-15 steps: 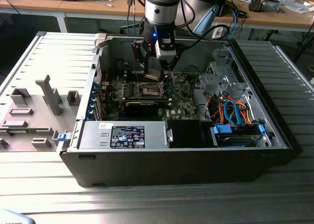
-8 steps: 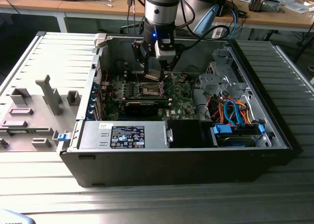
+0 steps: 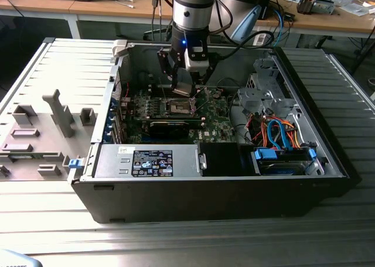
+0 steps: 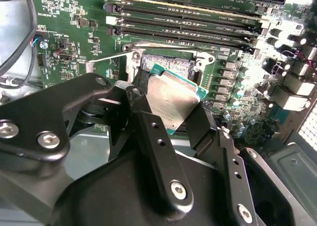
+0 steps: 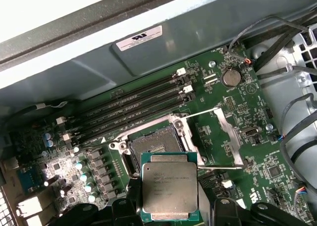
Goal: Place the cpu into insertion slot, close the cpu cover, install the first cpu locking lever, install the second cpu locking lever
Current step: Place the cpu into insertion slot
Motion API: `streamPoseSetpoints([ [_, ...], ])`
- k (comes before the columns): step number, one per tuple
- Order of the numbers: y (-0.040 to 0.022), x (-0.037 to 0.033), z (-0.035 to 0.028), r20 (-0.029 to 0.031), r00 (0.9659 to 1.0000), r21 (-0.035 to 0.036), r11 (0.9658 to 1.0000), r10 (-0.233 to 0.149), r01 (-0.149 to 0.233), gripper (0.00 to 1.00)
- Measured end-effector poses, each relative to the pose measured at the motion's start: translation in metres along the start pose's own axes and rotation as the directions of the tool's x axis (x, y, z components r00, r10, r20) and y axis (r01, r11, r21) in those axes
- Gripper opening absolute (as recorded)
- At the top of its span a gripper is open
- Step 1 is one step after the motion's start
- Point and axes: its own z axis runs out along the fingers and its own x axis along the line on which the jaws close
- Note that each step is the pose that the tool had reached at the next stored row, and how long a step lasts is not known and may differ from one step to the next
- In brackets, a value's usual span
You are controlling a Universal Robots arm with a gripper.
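Clamping the small flat square silver-grey cpu by two edges, the black end effector hangs just above the dark square silver-rimmed insertion slot.

The chip in the gripper hangs just above the socket, the open cover beside the socket, memory slots along another side.

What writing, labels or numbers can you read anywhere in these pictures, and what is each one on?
No text can be read reliably.
On the cpu, held in the gripper: faint etched lines, unreadable.
On the case wall: a white sticker, print too small.
On the metal housing at the case front: a black label, too small.
On the motherboard: white markings, too small.
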Motion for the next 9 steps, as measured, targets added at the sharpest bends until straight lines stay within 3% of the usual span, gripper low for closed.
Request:
streamPoseSetpoints([
  [9, 0.0000, 0.0000, 0.0007, -0.0001, 0.9999, -0.0003, 0.9999, 0.015, -0.015, 0.55],
])
